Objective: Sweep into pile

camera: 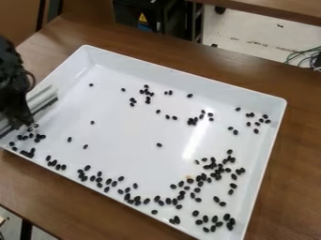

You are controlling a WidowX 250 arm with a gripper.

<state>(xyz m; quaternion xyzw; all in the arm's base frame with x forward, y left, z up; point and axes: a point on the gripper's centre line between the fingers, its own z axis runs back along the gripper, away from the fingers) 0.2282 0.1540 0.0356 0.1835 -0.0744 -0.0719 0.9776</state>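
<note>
One gripper (18,117), one pale tool (42,103), one tray (182,80), over a hundred beans (159,145).

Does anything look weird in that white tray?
Yes: black beans lie scattered across the tray, not in one pile. A tiny tan speck among the lower-right ones looks odd, since the beans are black.

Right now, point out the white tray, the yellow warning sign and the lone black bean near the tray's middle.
White tray (188,79): camera view, far wall.
Yellow warning sign (143,18): camera view, its middle.
Lone black bean (159,145): camera view, its middle.
</note>
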